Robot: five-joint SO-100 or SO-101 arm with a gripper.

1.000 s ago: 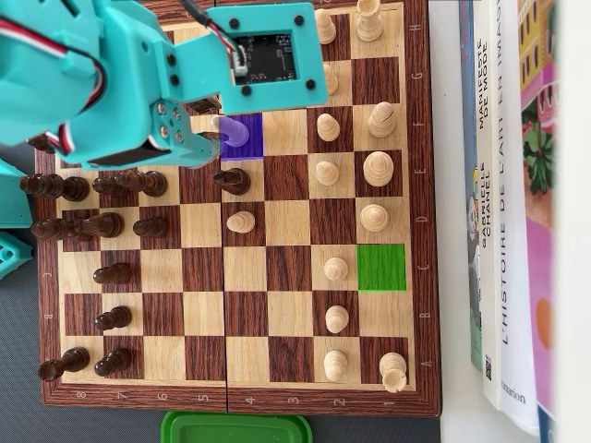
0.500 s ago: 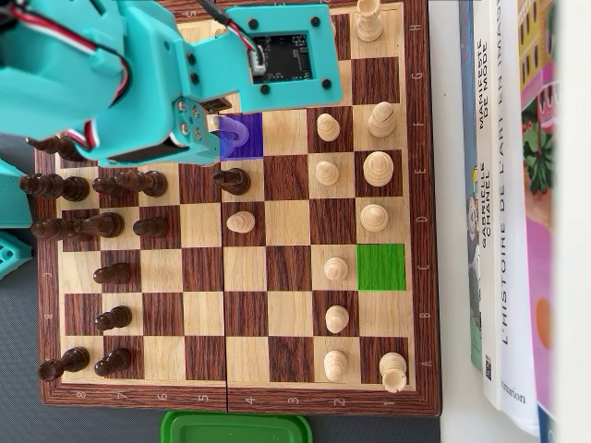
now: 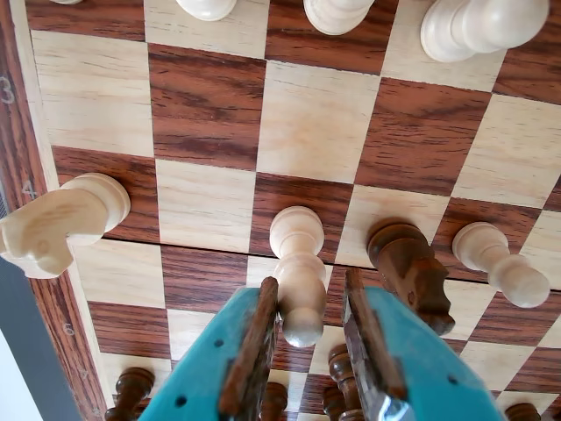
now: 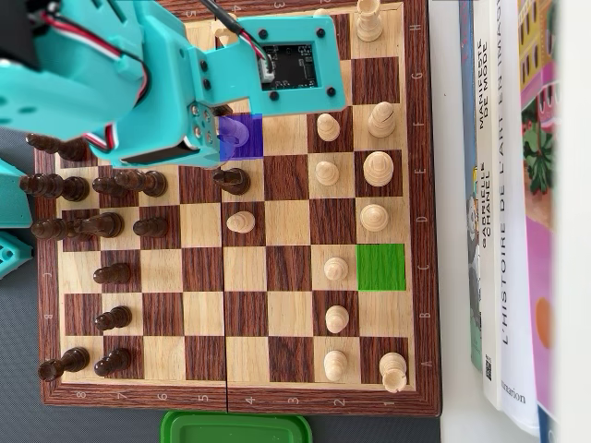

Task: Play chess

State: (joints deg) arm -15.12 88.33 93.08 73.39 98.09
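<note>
In the wrist view my gripper (image 3: 309, 289) is nearly shut, with its teal jaws on either side of an upright light bishop (image 3: 296, 263). The left pad (image 3: 261, 329) touches the bishop's head and the right pad (image 3: 368, 329) stands apart from it. In the overhead view the gripper (image 4: 231, 138) hangs over a blue-tinted square (image 4: 251, 125), where the bishop (image 4: 236, 135) shows faintly. A green-tinted square (image 4: 380, 267) lies near the right edge of the chessboard (image 4: 245, 397).
A dark piece (image 3: 410, 272) stands just right of the right jaw, with a light pawn (image 3: 500, 263) beyond it. A light knight (image 3: 61, 219) sits at the left border. Dark pieces (image 4: 92, 226) fill the board's left side and light pieces (image 4: 374, 171) its right. Books (image 4: 508, 185) lie to the right.
</note>
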